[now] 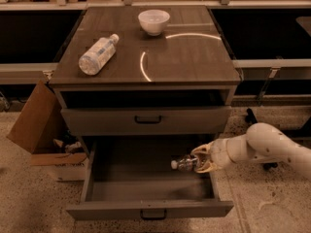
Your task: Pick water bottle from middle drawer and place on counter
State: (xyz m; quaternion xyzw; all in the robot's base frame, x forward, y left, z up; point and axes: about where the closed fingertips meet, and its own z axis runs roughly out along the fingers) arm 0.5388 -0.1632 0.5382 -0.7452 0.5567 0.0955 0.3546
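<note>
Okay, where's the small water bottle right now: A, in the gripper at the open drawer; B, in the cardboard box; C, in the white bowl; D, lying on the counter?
A: the gripper is closed on the water bottle at the right of the open middle drawer.

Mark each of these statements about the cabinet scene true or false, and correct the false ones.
1. The wide grey middle drawer with the dark bar handle is pulled open. True.
2. The round white bowl sits inside that drawer. False: it stands on the dark brown wood-grain counter.
3. The gripper is at the drawer's right side, closed on the small slim clear plastic water bottle. True.
4. The larger pale-wrapped plastic bottle stands upright. False: it lies on its side on the counter.
</note>
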